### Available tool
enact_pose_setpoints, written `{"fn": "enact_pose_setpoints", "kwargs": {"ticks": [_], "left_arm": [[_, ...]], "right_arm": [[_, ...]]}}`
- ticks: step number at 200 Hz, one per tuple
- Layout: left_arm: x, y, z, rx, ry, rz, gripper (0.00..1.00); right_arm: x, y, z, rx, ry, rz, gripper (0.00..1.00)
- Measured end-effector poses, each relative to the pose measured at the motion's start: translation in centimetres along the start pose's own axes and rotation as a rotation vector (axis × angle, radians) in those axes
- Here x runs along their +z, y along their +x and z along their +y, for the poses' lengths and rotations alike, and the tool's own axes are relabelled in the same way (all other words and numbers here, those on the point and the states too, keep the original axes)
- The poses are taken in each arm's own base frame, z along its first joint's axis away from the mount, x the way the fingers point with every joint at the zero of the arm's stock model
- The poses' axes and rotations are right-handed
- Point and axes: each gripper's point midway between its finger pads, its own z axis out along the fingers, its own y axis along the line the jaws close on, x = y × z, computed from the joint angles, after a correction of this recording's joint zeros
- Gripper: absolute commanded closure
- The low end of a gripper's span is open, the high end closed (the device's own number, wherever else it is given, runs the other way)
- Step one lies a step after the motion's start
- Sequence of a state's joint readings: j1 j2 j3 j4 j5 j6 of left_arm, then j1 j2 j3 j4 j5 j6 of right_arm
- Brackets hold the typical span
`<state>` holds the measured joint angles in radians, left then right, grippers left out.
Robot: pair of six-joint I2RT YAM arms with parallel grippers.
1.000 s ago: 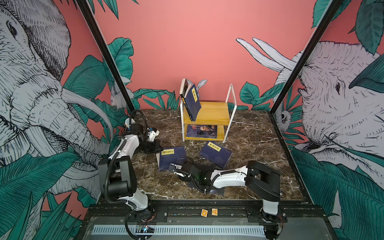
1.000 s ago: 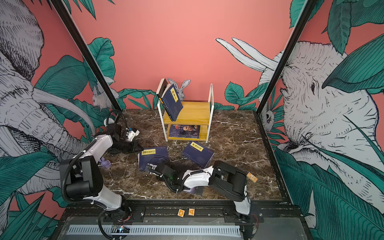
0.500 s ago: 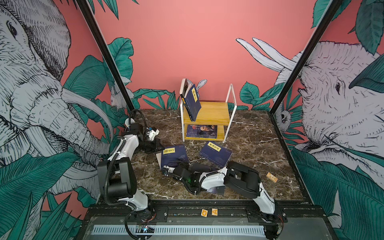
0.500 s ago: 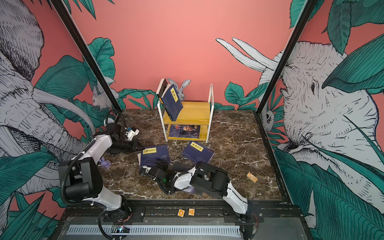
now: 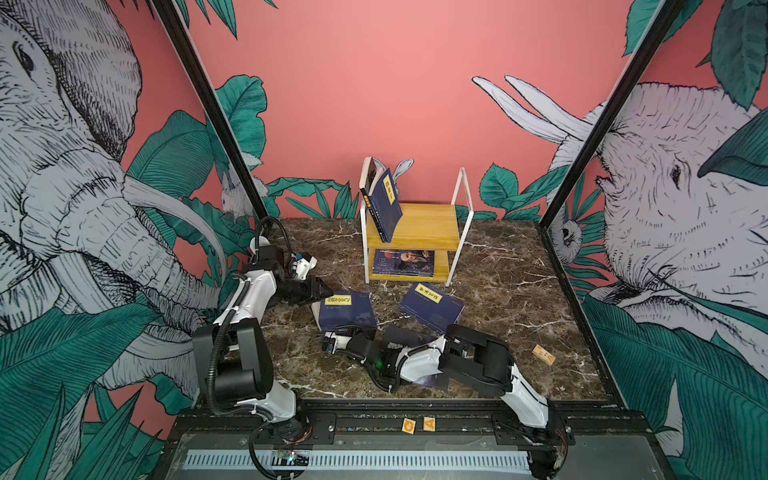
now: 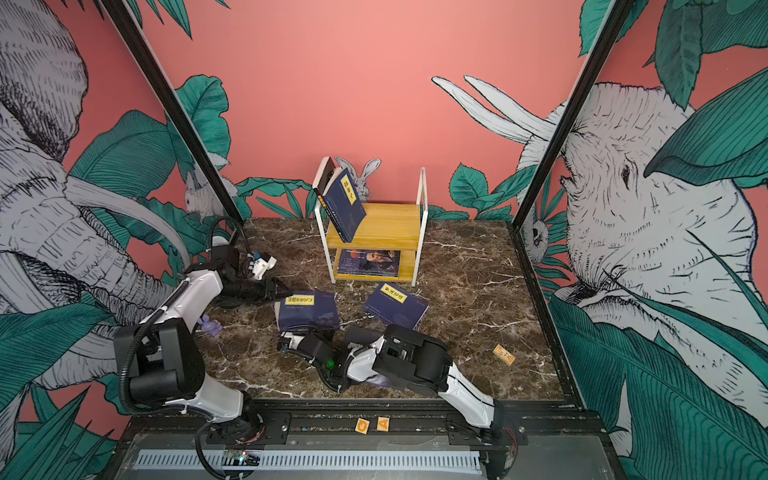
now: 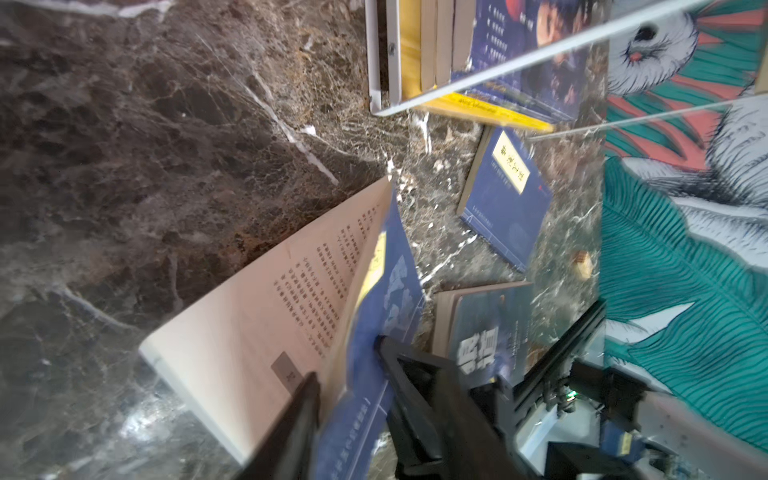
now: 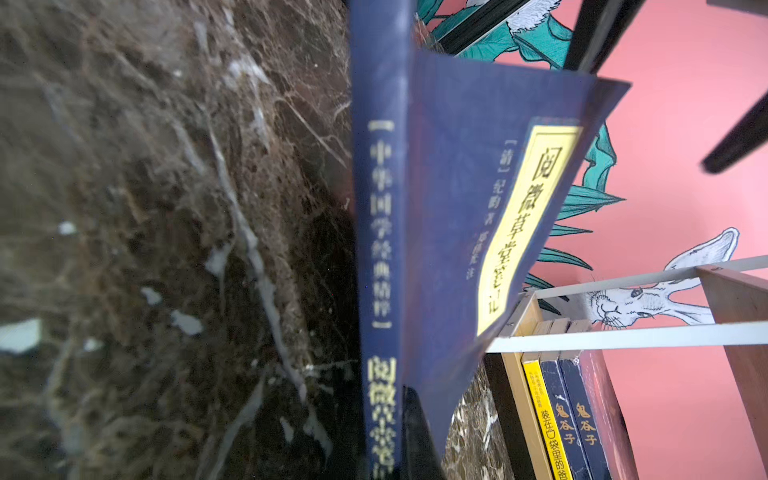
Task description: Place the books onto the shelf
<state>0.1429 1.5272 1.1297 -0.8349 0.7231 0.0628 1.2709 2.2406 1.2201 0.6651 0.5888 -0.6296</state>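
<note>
L claw: jaws part open, straddling the raised cover of the centre navy book. One finger is on a text page, the other outside the cover.

R claw: closed at that book's near edge by the spine, apparently pinching it.

The book sits tilted on the marble surface, near-left of the shelf. A 2nd navy book lies flat to its right.

Shelf, top tier: leaning navy book, propped vs. the left frame. Lower tier: purple portrait book, flat.
</note>
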Motion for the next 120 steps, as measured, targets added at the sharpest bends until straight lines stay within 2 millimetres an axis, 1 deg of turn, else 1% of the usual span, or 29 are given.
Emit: {"fn": "enact_pose_setpoints", "kwargs": {"ticks": [24, 50, 66, 74, 101, 104, 106, 108, 120], "left_arm": [[-0.9, -0.2, -0.4, 0.03, -0.026, -0.033, 0.24], [-2.3, -0.1, -1.1, 0.079, -0.06, -0.086, 0.15], [-3.4, -0.2, -1.7, 0.118, -0.084, -0.127, 0.09], [-4.0, -0.3, -2.0, 0.143, -0.096, -0.154, 0.08], [-5.7, 0.0, -3.0, 0.211, -0.126, -0.251, 0.07], [-5.9, 0.1, -3.1, 0.215, -0.128, -0.259, 0.06], [-6.0, 0.1, -3.1, 0.219, -0.129, -0.266, 0.02], [-6.1, 0.1, -3.2, 0.222, -0.13, -0.272, 0.01], [-6.6, 0.2, -3.5, 0.24, -0.137, -0.306, 0.01]], "right_arm": [[-0.8, 0.4, -0.3, 0.016, -0.001, -0.007, 1.0], [-1.5, 1.1, -0.5, 0.016, -0.005, 0.001, 1.0], [-2.2, 1.2, -1.0, 0.022, -0.004, 0.002, 1.0], [-2.5, 1.1, -1.3, 0.031, -0.003, -0.002, 1.0], [-4.3, 0.4, -3.6, 0.086, 0.009, -0.025, 1.0], [-4.5, 0.2, -3.9, 0.093, 0.009, -0.029, 1.0], [-4.6, 0.1, -4.1, 0.098, 0.009, -0.032, 1.0], [-4.8, 0.0, -4.3, 0.106, 0.009, -0.036, 1.0], [-5.9, -0.6, -5.6, 0.146, 0.01, -0.057, 1.0]]}}
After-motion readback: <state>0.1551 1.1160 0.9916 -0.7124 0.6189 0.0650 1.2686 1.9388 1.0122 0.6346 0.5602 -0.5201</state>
